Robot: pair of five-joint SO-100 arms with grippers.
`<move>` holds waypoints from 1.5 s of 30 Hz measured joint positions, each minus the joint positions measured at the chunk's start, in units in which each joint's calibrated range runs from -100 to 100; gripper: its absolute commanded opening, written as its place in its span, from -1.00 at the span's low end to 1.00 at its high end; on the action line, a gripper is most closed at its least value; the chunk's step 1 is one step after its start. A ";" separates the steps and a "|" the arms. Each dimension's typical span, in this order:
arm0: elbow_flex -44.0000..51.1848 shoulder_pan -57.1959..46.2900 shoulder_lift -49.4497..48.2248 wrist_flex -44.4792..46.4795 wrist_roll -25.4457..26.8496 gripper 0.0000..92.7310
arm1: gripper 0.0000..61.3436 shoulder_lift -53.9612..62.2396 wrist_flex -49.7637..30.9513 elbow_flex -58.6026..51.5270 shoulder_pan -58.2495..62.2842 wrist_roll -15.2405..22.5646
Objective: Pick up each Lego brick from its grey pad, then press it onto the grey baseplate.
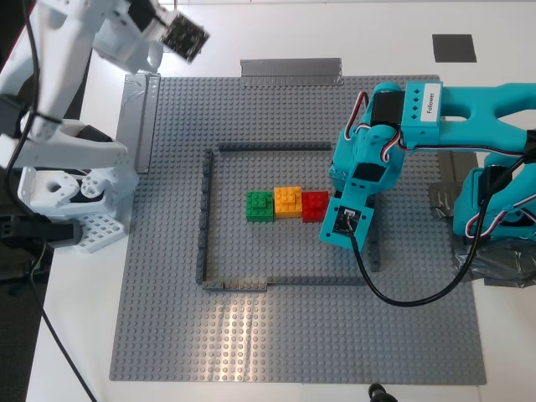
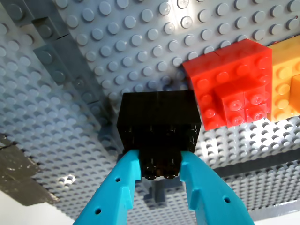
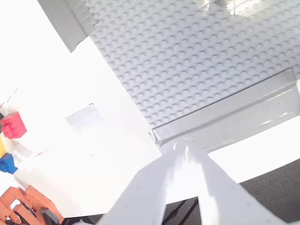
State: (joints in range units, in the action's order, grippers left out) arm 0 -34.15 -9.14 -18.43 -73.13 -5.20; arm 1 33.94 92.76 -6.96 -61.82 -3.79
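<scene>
My first gripper [image 2: 159,161], the teal one, is shut on the black Lego brick [image 2: 158,119], just above the grey baseplate [image 2: 140,42], between a red brick [image 2: 225,89] and the dark-grey wall outline [image 2: 61,61]. I cannot tell whether the black brick touches the studs. In the exterior view the teal arm [image 1: 368,167] hides it; the green Lego brick [image 1: 260,205] stands on the grey baseplate [image 1: 293,318] in a row with an orange brick [image 1: 288,202] and the red brick [image 1: 315,205]. My second gripper [image 3: 180,146], white, is shut on nothing over the plate's taped edge. The dark grey pad [image 1: 454,48] and the silvery grey pad [image 3: 83,117] lie bare.
Grey tape strips [image 1: 291,71] hold the plate's far edge and the edge at the exterior view's left [image 1: 142,117]. A black cable [image 1: 402,297] loops over the plate from the teal arm. Red, yellow and blue bricks [image 3: 11,125] sit off the plate in the second wrist view.
</scene>
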 measured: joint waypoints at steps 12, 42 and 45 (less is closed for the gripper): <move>0.00 0.00 0.00 0.00 0.00 -1.00 | -0.99 -8.46 -19.15 -0.48 -9.82 0.73; -1.46 1.11 0.25 1.91 0.00 -1.00 | -0.99 -16.41 -25.66 -6.77 -17.18 1.27; -1.46 1.26 0.25 1.91 0.00 -1.00 | -0.99 -16.41 -25.66 -6.77 -17.18 1.27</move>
State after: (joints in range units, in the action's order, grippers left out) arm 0 -35.61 -7.88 -18.17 -71.22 -5.20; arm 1 17.53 67.10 -13.73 -79.00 -2.52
